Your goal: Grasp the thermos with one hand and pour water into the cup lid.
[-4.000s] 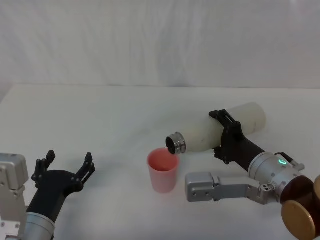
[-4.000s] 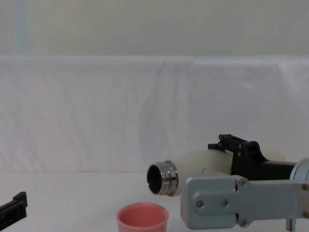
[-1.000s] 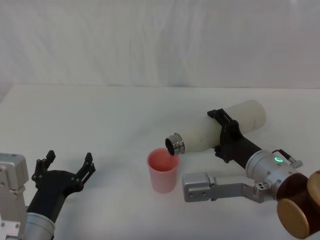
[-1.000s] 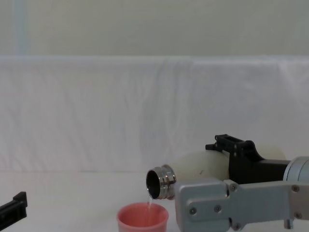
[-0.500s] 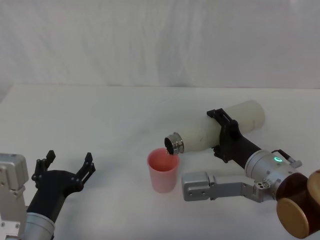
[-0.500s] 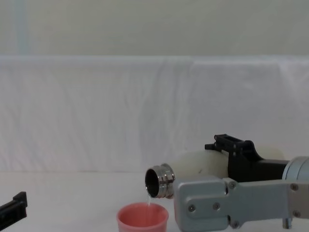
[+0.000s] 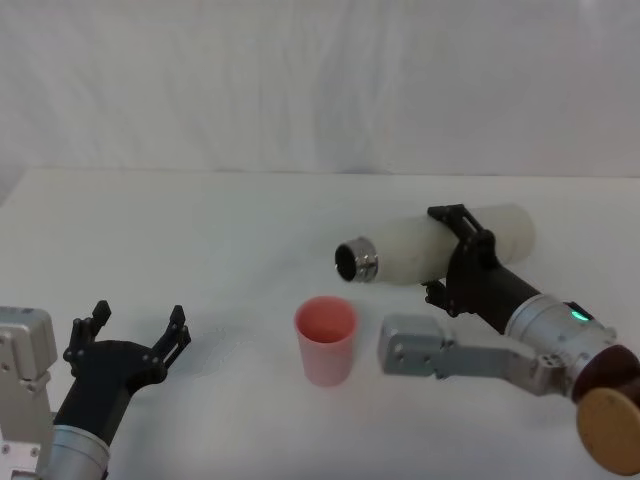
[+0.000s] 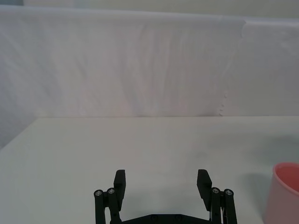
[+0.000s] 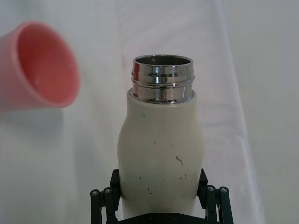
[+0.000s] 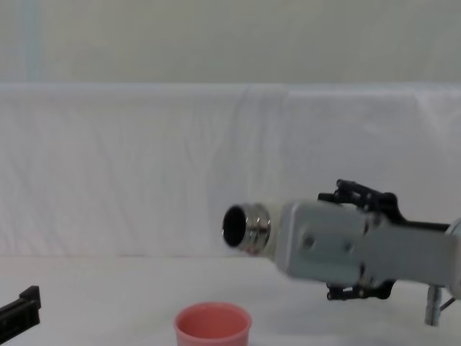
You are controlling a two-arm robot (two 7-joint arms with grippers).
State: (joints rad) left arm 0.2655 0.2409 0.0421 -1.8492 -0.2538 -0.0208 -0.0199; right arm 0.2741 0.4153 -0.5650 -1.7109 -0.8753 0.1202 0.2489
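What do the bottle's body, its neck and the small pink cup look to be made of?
Cream-white bottle body: matte coated surface with small dark specks, base material unclear.
Its neck: polished steel, mirror reflections, ringed.
Small salmon-pink cup: probably plastic, smooth even colour with a soft sheen.

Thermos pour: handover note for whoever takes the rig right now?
Right gripper: shut on the thermos, held roughly level above the table, mouth toward the robot's left, beyond and above the cup lid.
Left gripper: open, parked low on the robot's left, apart from both.
Cup lid: upright on the table.
Done: grasp, tilt; no stream visible now.
Left: cup's fill can't be judged; check it, then stand the thermos up.
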